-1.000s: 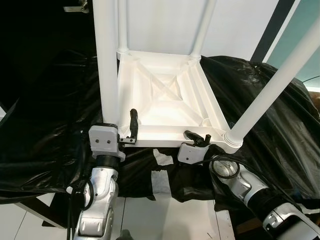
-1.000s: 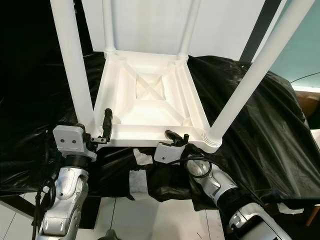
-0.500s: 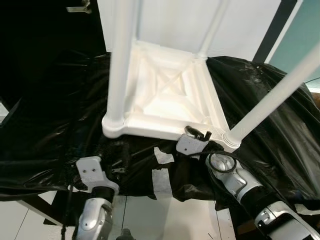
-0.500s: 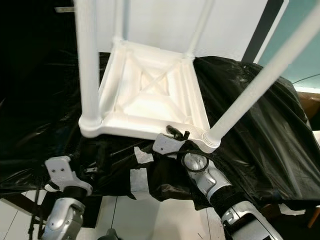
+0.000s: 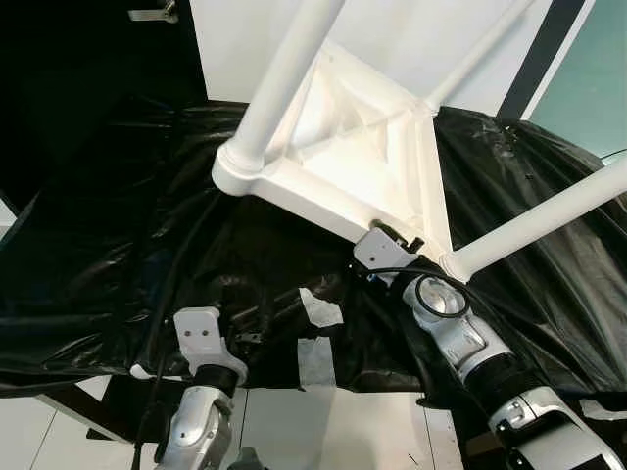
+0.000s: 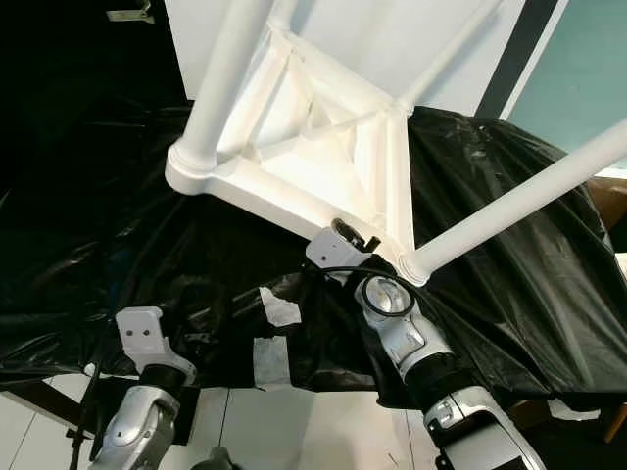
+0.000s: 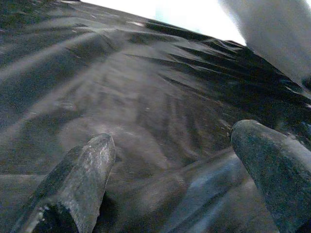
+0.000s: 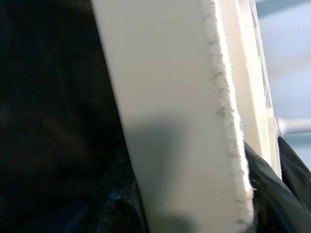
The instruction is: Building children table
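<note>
The left gripper (image 7: 175, 174) looks along its two black fingers (image 7: 77, 189), which stand well apart with an open gap between them. One finger is seen as a rounded dark tip, the other (image 7: 272, 165) is thicker and nearer to the camera. Under and beyond them lies black plastic sheeting (image 7: 121, 87), wrinkled in many long folds, with a dull shine on the ridges. At the far edge of the sheeting a bright white background (image 7: 194, 17) shows. A blurred white table part (image 7: 277, 34) crosses one corner of the picture, above the sheeting.
</note>
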Available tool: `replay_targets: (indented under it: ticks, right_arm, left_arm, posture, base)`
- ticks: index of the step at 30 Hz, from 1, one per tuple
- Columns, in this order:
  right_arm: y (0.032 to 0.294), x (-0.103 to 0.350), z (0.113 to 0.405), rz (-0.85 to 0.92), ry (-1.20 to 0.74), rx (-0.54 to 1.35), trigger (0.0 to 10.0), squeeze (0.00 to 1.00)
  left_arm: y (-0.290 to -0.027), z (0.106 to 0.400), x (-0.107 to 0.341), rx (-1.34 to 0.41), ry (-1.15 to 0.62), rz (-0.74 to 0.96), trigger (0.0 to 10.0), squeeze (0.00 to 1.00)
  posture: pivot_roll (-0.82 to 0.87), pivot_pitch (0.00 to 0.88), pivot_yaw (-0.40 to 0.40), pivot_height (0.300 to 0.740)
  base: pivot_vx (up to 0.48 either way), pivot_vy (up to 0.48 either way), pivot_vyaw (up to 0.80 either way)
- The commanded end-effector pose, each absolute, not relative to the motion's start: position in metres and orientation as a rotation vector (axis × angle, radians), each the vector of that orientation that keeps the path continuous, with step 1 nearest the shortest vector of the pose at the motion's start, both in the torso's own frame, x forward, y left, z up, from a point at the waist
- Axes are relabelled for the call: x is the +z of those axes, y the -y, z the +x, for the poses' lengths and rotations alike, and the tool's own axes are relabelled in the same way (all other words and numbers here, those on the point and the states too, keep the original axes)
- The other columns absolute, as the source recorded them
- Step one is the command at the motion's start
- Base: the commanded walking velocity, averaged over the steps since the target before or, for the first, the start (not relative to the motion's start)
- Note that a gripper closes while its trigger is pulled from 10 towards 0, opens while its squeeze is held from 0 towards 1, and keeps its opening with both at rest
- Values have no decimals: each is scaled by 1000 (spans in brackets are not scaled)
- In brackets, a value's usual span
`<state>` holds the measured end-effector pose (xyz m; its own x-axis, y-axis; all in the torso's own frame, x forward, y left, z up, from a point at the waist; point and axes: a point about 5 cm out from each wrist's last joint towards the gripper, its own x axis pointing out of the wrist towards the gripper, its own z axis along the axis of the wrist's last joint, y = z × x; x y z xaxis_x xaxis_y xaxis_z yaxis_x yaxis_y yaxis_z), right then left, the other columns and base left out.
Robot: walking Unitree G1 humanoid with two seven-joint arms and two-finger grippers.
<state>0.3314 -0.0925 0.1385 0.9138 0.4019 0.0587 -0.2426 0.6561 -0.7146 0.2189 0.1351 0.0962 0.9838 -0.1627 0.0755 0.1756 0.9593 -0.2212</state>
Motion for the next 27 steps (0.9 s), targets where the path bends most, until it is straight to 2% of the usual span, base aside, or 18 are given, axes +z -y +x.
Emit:
replay_targets:
  ticks: [1, 5, 7, 15, 18, 27]
  right_arm:
    - [87, 189, 331, -645, 454, 336, 0, 0]
    - [82, 199, 328, -594, 499, 368, 0, 0]
    - [76, 211, 325, -496, 536, 423, 0, 0]
    - [70, 213, 318, -418, 534, 498, 0, 0]
    - [68, 213, 315, -391, 528, 525, 0, 0]
    - [75, 196, 300, -128, 400, 635, 0, 0]
  left_arm:
    - [-119, 215, 98, -463, 91, -217, 10000, 0]
    - [-119, 216, 97, -466, 90, -214, 10000, 0]
    - [-118, 216, 98, -470, 91, -211, 10000, 0]
    - [-117, 217, 98, -474, 98, -207, 10000, 0]
    - [-117, 217, 99, -475, 99, -207, 10000, 0]
    - [-115, 216, 100, -482, 98, -205, 10000, 0]
  posture:
    - [90, 0, -52, 740]
    - [91, 0, -52, 740]
    - [91, 0, -51, 740]
    - [93, 0, -51, 740]
    - [92, 0, -51, 740]
    - [78, 0, -37, 740]
  base:
    - [0, 0, 0]
    - [0, 0, 0]
    - [0, 0, 0]
    - [0, 0, 0]
    - [0, 0, 0]
    - [0, 0, 0]
